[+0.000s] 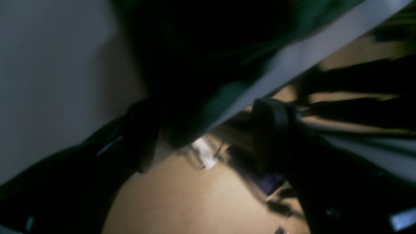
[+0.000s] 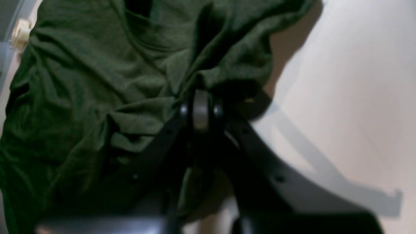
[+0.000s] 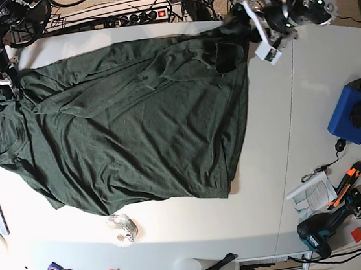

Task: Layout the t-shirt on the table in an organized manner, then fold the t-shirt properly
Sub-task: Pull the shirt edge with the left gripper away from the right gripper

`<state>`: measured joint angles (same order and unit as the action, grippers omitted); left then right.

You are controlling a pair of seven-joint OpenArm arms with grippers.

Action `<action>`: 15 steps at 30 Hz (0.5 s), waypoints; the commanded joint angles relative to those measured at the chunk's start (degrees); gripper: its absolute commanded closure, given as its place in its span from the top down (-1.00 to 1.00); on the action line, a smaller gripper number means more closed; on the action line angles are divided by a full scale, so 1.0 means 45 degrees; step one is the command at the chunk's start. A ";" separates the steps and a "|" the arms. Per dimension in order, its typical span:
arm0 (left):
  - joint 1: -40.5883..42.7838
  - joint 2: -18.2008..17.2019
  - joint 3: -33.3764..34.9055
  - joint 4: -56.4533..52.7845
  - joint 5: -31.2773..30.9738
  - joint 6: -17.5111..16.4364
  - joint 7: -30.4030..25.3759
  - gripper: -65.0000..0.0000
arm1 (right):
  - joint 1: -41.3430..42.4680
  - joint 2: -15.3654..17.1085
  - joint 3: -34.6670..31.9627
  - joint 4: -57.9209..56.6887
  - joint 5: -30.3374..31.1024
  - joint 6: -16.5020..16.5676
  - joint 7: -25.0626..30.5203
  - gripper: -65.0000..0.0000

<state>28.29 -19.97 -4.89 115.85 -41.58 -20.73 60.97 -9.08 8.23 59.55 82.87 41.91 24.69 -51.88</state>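
Left wrist view: blurred; the left hand [image 1: 201,130] stood partly open at the far edge of the smooth white surface [image 1: 48,65], dark green cloth lying just beyond at twelve o'clock.

Right wrist view: the right hand [image 2: 201,97] was clamped shut on a bunched fold of the large, wrinkled, dark forest-green fabric t-shirt [image 2: 97,81].

Base view: the t-shirt [image 3: 128,134] lay spread across the surface [image 3: 306,94], its corner at one o'clock doubled over. With only the ten o'clock corner held, any pull would likely drag and rumple the free side.
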 commanded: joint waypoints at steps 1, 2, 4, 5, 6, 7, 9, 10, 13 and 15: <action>-0.0034 0.0063 -0.0039 0.0199 -0.0175 -0.0015 -0.0228 0.36 | 0.0039 0.0214 0.0029 0.0180 0.0214 0.0107 0.0180 -1.00; -0.0058 0.0248 -0.0039 0.0199 -0.0165 -0.0015 -0.0223 0.36 | 0.0039 0.0214 0.0029 0.0180 0.0219 0.0107 0.0146 -1.00; -0.0083 0.0631 -0.0039 0.0194 -0.0136 -0.0015 -0.0223 0.36 | 0.0039 0.0219 0.0029 0.0180 0.0262 0.0112 0.0092 -1.00; -0.0078 0.0821 -0.0039 0.0194 -0.0136 -0.0015 -0.0223 0.36 | 0.0039 0.0214 0.0029 0.0180 0.0262 0.0126 0.0063 -1.00; -0.0078 0.1010 -0.0039 0.0194 -0.0136 -0.0015 -0.0228 0.36 | 0.0039 0.0219 0.0029 0.0180 0.0262 0.0136 0.0024 -1.00; -0.0078 0.1180 -0.0039 0.0194 -0.0126 -0.0015 -0.0223 0.36 | 0.0039 0.0219 0.0029 0.0180 0.0262 0.0136 -0.0005 -1.00; -0.0078 0.1491 -0.0039 0.0194 0.0024 -0.0015 -0.0228 0.36 | 0.0039 0.0219 0.0029 0.0180 0.0262 0.0136 -0.0015 -1.00; -0.0078 0.1608 -0.0039 0.0194 0.0126 -0.0010 -0.0238 0.36 | 0.0039 0.0219 0.0029 0.0180 0.0267 0.0136 -0.0015 -1.00; -0.0078 0.1826 -0.0029 0.0180 0.0583 0.0000 -0.0403 0.36 | 0.0039 0.0219 0.0024 0.0180 0.0525 0.0136 -0.0068 -1.00; -0.0078 0.1831 -0.0029 0.0160 0.0874 0.0165 -0.0549 0.34 | 0.0039 0.0219 0.0029 0.0180 0.0602 0.0141 -0.0073 -1.00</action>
<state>27.92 -11.70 -4.91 115.85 -36.99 -19.86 59.40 -9.06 8.23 59.55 82.87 43.44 24.71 -53.01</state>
